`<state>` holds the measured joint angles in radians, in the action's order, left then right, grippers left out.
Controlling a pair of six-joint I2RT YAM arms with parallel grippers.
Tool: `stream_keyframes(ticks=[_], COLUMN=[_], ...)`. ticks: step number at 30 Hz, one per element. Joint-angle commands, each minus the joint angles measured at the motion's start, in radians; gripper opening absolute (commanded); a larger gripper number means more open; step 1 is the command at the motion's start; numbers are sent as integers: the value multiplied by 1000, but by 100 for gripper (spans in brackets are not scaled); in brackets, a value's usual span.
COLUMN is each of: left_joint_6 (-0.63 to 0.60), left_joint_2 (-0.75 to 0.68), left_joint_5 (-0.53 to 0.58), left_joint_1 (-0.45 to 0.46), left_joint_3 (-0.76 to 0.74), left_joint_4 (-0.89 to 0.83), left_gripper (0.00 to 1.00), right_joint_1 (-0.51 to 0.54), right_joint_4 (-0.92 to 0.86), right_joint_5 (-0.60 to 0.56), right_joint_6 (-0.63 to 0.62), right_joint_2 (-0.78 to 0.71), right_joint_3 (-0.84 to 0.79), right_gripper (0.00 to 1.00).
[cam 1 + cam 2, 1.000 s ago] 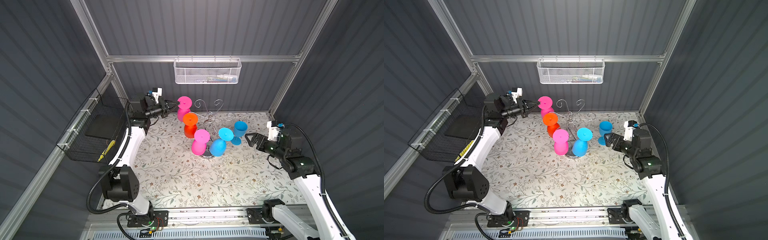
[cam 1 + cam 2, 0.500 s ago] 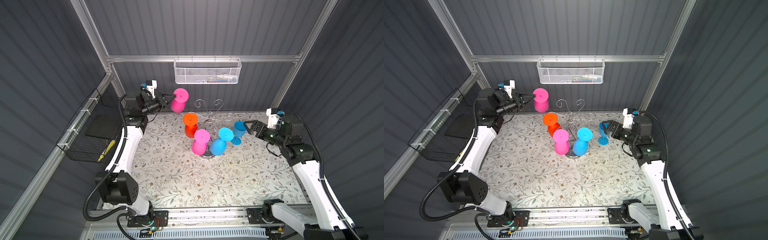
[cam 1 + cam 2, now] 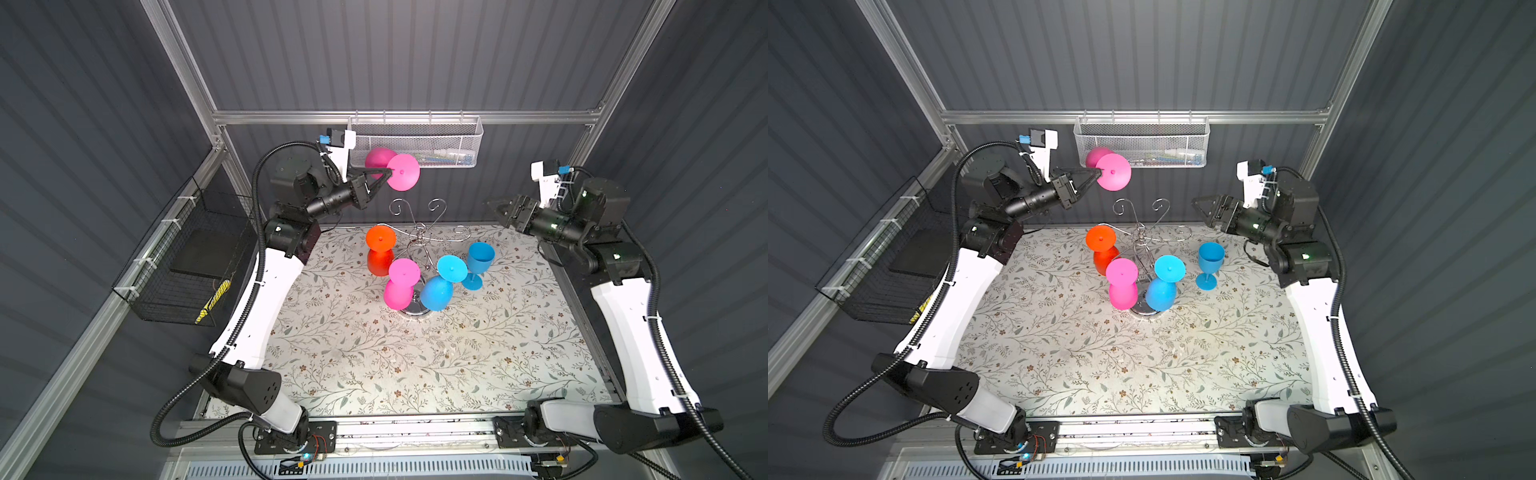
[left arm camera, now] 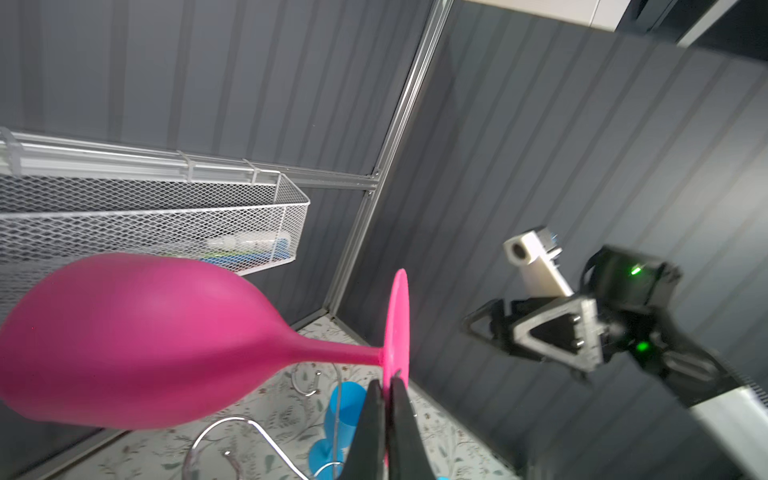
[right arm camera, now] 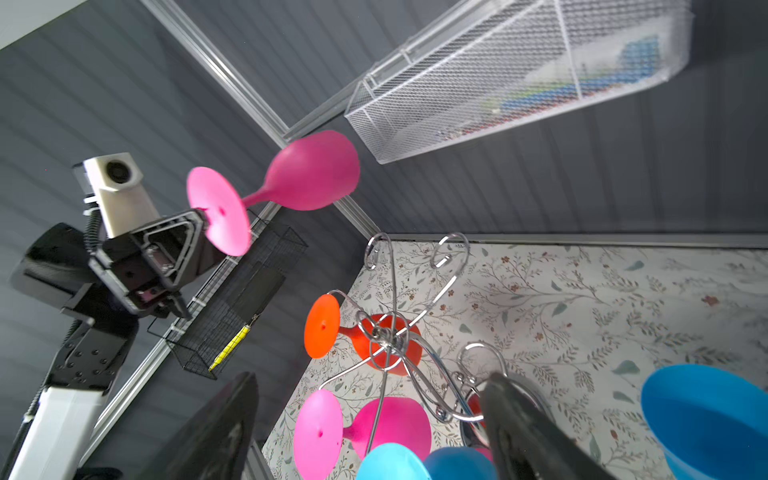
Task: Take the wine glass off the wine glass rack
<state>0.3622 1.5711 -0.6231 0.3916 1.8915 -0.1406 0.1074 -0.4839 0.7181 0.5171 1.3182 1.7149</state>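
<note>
Aloft — magenta wine glass (image 3: pixel 406 178), off scroll-armed chrome rack (image 3: pixel 420 237)

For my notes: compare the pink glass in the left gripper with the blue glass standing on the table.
The held pink glass lies sideways in mid-air; the standing blue glass is upright on the table. The left gripper pinches the held pink glass by its foot; nothing touches the standing blue glass. Both are stemmed and off the wine glass rack.
</note>
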Motion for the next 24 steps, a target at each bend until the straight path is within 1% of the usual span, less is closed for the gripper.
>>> stream_keyframes(ticks=[1,4,7,9,12,15,18,21,24], left_joint_6=[-312,-478,-640,-739,-878,-1013,-1132,-1235,-1296], left_joint_2=[-4,-17,-34,-46,-68,-84,-91,-99,-113], left_joint_5=[132,183,314,381,448,516,553,567,583], left_joint_1=[107,189,277,324,386,443,487,520,546], left_joint_3=[5,-32,-57,-82,-147,-208,-251,-295,-341], left_joint_4=[-81,-77,-92,-83,-34,28,62,96,142], left_gripper=[0,0,0,0,0,0,0,0,0], right_joint_1=[0,0,1,2,7,18,31,46,65], right_joint_4=[-82,-116,-124,-160,-236,-292,-347,-394,-433], right_joint_5=[92,113,172,197,195,176,145,112,80], right_joint_6=[-34,-31,-14,-31,-74,-110,-150,-179,-200], right_joint_2=[36,61,77,86,90,86,82,81,88], right_joint_3=[118,184,209,227,242,241,242,242,240], right_gripper=[84,80,74,72,68,61,58,58,56])
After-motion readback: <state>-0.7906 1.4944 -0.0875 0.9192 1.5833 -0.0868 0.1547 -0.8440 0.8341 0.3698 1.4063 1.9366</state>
